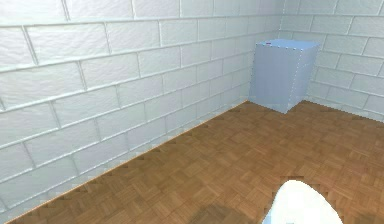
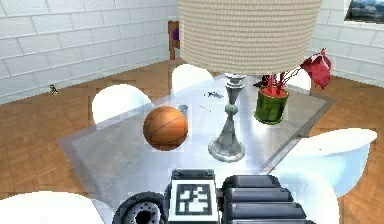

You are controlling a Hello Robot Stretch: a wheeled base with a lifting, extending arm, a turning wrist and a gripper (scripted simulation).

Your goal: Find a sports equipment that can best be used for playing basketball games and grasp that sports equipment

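Basketball (image 2: 165,127) – orange, rests on glass table (image 2: 105,152), just beside lamp (image 2: 250,35) base. Red-leaved potted plant (image 2: 271,98) farther along tabletop. White chairs (image 2: 118,101) around table. Gripper (image 2: 146,209) at arm side view's bottom edge – cannot tell fingers' state, nor whether anything held. Forward view: pale blue cabinet (image 1: 285,75) in corner of white brick wall (image 1: 100,80).
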